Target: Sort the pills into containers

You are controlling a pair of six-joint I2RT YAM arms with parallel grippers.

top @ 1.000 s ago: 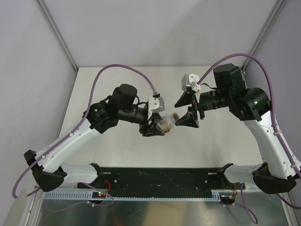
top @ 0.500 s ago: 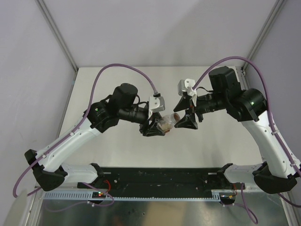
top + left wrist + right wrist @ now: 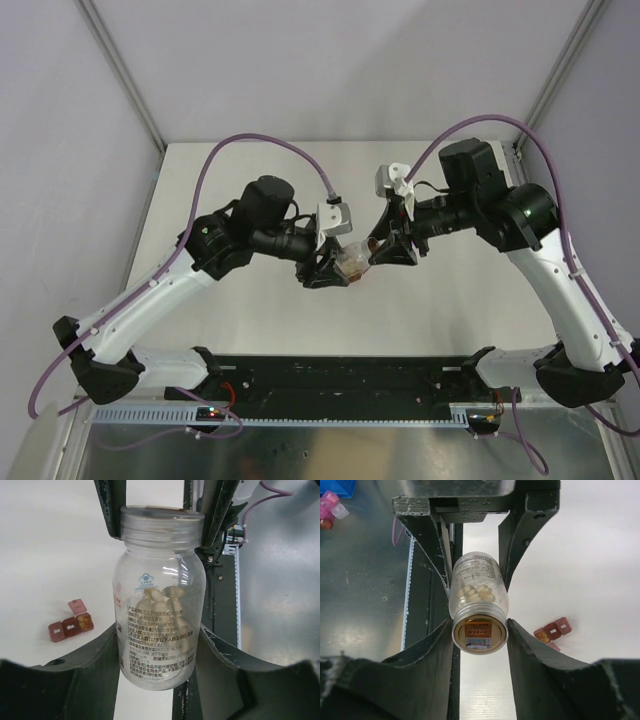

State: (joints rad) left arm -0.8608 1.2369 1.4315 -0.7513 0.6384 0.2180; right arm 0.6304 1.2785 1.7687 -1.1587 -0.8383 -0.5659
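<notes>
Clamping the bottle [image 3: 159,605] tight in the left gripper [image 3: 159,630], probably wanted the right gripper [image 3: 479,624], jaws half-closed about the cap [image 3: 480,635] with contact unclear, seated squarely before any twist.

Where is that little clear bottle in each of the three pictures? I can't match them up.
Top external: bottle near the middle.
Left wrist: bottle fills the centre, cap toward the top.
Right wrist: bottle at centre, cap facing the camera.
Shared landmark: red pill strip, left of the bottle in left wrist, lower right in right wrist; partly visible from above.
</notes>
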